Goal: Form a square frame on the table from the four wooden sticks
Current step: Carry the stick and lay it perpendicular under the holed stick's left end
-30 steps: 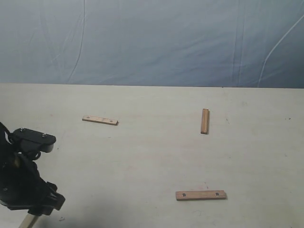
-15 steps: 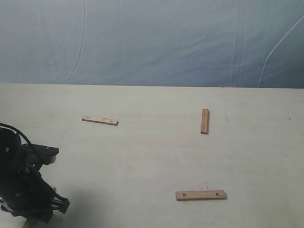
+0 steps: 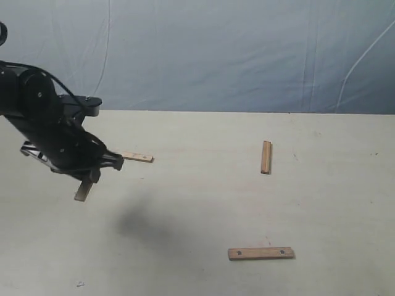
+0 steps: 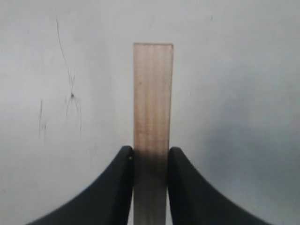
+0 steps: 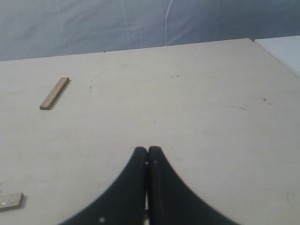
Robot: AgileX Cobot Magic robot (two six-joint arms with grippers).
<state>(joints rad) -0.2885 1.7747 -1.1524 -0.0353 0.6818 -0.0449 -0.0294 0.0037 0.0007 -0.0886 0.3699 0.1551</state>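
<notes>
Now we are clamping our left gripper (image 4: 150, 157) on one wooden stick (image 4: 153, 98), its long axis roughly level above the table (image 3: 203, 203).

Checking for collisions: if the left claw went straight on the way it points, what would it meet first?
Probably bare table; height unclear.
</notes>
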